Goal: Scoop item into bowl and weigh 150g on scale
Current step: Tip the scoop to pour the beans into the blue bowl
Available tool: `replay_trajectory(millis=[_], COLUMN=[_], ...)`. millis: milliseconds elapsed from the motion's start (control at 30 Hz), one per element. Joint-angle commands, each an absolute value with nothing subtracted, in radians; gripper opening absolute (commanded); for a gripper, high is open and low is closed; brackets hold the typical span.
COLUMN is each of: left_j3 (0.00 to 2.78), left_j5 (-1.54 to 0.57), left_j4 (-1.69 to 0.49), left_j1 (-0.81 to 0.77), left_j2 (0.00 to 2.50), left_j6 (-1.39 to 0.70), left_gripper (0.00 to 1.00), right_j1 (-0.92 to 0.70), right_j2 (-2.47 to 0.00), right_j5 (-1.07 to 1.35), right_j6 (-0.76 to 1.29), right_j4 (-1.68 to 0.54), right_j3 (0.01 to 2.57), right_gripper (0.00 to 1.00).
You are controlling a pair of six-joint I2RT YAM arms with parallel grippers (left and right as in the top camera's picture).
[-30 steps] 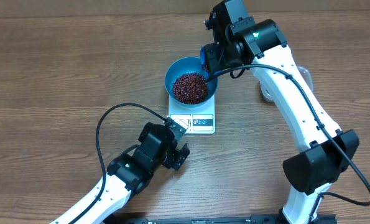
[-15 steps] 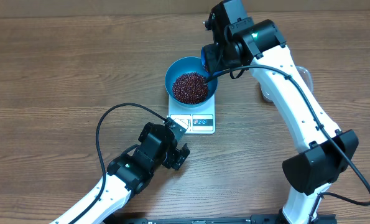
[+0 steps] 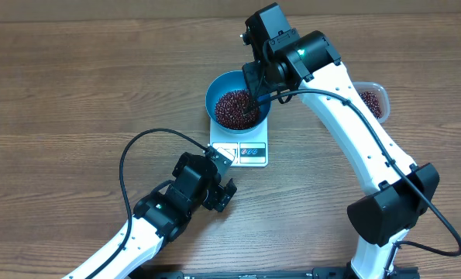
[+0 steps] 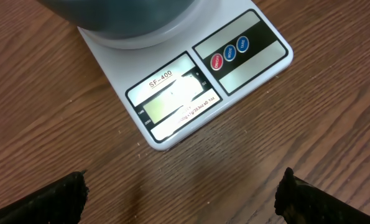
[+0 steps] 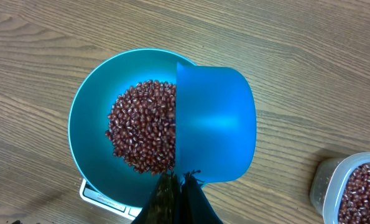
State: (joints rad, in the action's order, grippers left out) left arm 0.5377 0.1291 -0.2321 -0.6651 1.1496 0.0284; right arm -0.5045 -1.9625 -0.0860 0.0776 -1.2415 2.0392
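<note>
Blue scoop (image 5: 216, 124) shifted over bowl (image 5: 88, 130), clenched in right end effector (image 5: 178, 193); left end effector (image 4: 185, 202) released.

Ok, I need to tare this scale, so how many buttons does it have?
3, in a row on the scale right of its display: the red button nearest the display, the middle blue button, then the end blue button farthest from it.

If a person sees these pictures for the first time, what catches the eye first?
First the teal bowl, heaped with dark red beans, standing on the white scale at mid-table. Next the blue scoop, held over the bowl by the shut right hand. The left hand hangs open in front of the scale's display.
</note>
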Motion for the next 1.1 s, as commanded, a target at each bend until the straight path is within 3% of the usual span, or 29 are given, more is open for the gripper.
replay_trajectory(millis=[0, 267, 1067], left_j3=[0.561, 0.561, 0.561], left_j5=[0.141, 0.141, 0.141], left_j4=[-0.231, -0.232, -0.232], left_j1=[-0.661, -0.661, -0.661], left_j2=[1.150, 1.150, 1.150], left_j6=[0.022, 0.022, 0.022], left_gripper=[1.00, 1.00, 1.00], right_j1=[-0.502, -0.464, -0.456], right_j2=[-1.928, -1.928, -1.928], right_j5=[-0.084, 0.088, 0.091], right_j6=[0.083, 0.110, 0.109], right_j4=[-1.237, -1.249, -1.258], right_j3=[2.071, 2.071, 2.071], right_gripper=[0.04, 0.04, 0.04])
